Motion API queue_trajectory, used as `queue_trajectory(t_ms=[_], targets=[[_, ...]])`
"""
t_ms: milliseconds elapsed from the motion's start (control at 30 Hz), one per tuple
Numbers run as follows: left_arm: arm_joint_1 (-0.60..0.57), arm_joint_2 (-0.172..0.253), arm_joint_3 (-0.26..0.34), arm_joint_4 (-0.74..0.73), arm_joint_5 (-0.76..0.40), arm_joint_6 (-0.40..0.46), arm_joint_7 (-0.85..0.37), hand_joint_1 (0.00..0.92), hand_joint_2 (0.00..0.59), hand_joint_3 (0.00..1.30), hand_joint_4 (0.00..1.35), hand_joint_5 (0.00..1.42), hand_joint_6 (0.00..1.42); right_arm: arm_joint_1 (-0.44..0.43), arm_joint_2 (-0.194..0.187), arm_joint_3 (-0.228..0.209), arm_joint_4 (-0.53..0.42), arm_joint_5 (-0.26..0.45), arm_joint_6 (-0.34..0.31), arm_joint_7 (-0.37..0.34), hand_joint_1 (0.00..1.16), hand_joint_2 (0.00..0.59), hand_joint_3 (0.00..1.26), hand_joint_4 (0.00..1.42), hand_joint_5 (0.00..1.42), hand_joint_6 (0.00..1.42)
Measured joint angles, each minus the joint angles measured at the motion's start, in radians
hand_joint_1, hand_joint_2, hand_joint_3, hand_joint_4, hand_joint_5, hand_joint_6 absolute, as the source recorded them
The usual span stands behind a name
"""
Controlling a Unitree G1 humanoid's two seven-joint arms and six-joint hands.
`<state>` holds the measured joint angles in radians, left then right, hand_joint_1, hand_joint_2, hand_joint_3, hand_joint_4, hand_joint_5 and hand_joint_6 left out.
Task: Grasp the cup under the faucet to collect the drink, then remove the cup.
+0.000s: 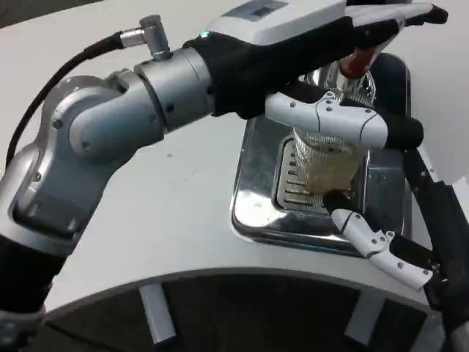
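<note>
From my seat the white desk (168,213) fills most of the view, and on its far right stands the drink machine with its shiny metal drip tray (253,198) and slotted grate (292,185). My left arm (110,132) reaches across from the near left, and the left hand (315,44) sits up over the machine's top, its fingers stretched toward the red tap handle (355,64); I cannot tell from here whether they press it or merely lie beside it. The clear cup (326,158) stands upright on the grate, directly under the faucet, with a pale yellowish drink in its lower part, so I judge the filling step is under way or nearly done. My right hand (370,183) comes in from the near right: one finger lies low against the cup's near side, while the thumb across its upper wall is my left hand's, so I read the right hand as open beside the cup, not yet gripping it, though the far side is hidden. To do this well I would make the hold firm but gentle, since thin clear plastic may buckle, and keep the cup level and centred under the spout. When lifting away, I would draw it toward me slowly, clear of the tray rim, to avoid spilling.
</note>
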<state>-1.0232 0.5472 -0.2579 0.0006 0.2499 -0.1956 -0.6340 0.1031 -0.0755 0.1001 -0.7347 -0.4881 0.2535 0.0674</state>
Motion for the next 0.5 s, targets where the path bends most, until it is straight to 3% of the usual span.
queue_trajectory(t_ms=[500], targets=[[0.005,0.014,-0.002,-0.02,0.003,0.004,0.0,0.0,0.049,0.08,0.0,0.05,0.18,-0.041,0.027,0.026,0.065,-0.001,0.0,-0.037,0.59,0.285,0.0,0.0,0.0,0.02]])
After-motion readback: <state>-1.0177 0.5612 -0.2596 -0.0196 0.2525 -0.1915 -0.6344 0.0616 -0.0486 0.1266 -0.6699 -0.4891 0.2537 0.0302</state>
